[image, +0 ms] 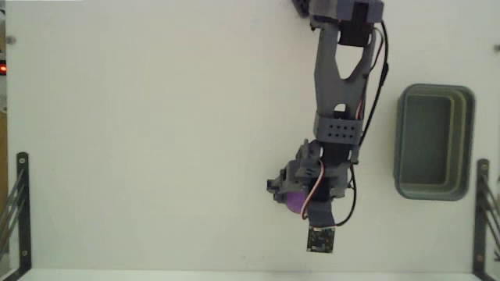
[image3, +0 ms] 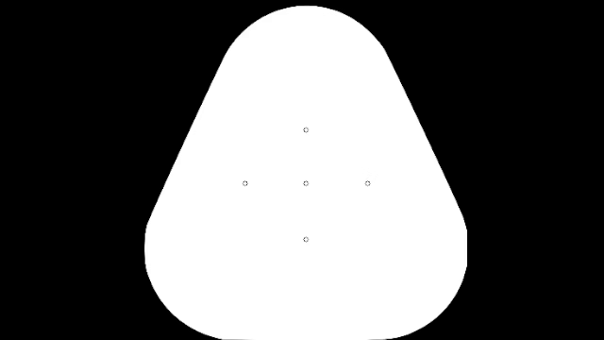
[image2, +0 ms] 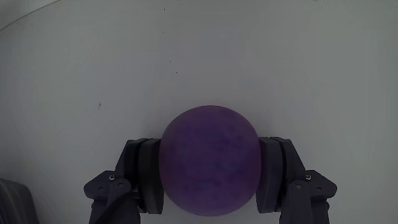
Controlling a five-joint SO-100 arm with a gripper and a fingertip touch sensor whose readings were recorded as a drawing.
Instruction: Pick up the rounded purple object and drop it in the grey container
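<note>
The ball [image2: 209, 160] is matte violet-purple, round, faintly mottled, and fills the gap between the dark grey fingers [image2: 142, 177] of the pincer [image2: 209, 180], which presses it from both sides. In the fixed view the ball [image: 294, 203] sits under the arm's tip on the white tabletop [image: 156, 140], well apart from the grey-green tub [image: 434, 142] at right. Black brackets [image: 19, 211] flank the lower corners.

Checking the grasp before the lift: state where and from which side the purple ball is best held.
Hold the purple ball across its widest middle, one finger on each side, coming down from above. It is round with no handle or edge, so only opposite sides give purchase. The wrist view shows the claw flanking it this way; the fixed view shows the grey container away to the right.
</note>
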